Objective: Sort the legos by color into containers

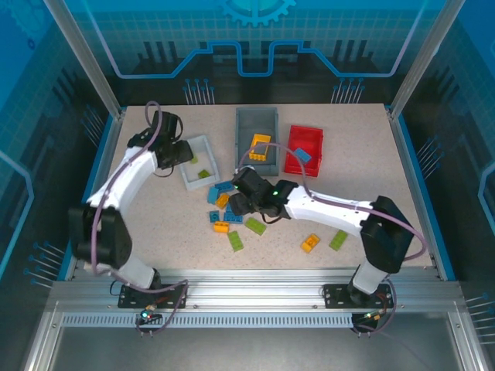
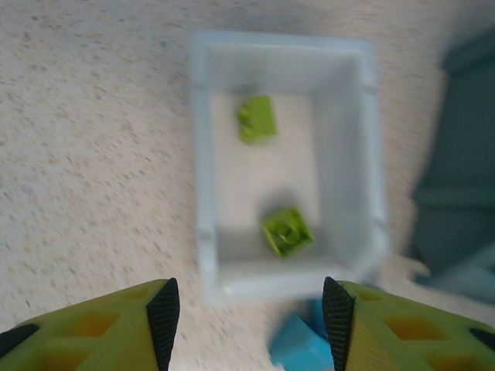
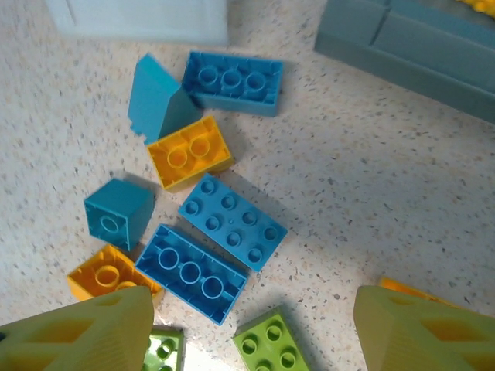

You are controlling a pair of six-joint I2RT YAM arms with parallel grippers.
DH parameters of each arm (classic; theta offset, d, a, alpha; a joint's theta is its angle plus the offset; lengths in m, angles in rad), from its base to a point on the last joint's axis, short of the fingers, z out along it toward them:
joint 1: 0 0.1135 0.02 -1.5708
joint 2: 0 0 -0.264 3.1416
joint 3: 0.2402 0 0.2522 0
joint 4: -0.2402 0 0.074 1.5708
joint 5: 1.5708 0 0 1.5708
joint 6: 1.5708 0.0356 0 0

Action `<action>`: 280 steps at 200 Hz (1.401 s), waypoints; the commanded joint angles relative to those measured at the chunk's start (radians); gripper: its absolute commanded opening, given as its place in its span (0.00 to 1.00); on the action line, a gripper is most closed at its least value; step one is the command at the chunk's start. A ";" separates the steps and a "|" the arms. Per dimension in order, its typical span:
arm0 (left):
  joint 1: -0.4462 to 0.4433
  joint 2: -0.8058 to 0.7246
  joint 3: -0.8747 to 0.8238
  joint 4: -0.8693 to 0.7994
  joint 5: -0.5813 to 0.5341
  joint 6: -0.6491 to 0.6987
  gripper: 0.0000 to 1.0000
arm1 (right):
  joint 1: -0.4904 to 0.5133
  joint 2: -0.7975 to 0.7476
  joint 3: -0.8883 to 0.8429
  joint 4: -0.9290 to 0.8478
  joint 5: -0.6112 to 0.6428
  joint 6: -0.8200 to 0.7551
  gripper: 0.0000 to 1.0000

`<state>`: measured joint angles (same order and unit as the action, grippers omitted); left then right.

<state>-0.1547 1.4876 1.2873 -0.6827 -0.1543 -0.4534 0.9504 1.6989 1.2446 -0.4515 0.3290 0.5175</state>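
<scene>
If grabbing blue eight-stud plastic brick [image 3: 232, 220], pinch across smooth long sides: light, rigid, slick, might skate. Lies flat on speckled tabletop [image 3: 371, 154] under right gripper [image 3: 254, 313], jaws wide apart, empty. Left gripper [image 2: 249, 317] also spread open, by white translucent bin [image 2: 203, 193] holding two lime bricks [image 2: 288, 230]
</scene>
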 commanded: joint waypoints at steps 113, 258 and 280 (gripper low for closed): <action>-0.225 -0.909 -0.476 -0.194 -0.094 -0.307 0.59 | -0.026 0.533 0.634 -0.278 -0.023 0.178 0.71; -0.225 -0.896 -0.482 -0.187 -0.055 -0.297 0.59 | -0.012 0.762 0.937 -0.410 -0.056 0.432 0.58; -0.225 -0.895 -0.487 -0.186 -0.045 -0.295 0.58 | -0.012 0.772 0.954 -0.421 -0.054 0.436 0.50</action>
<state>-0.3763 0.5941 0.8131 -0.8639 -0.2131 -0.7582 0.9287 2.4367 2.1593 -0.8272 0.2787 0.9279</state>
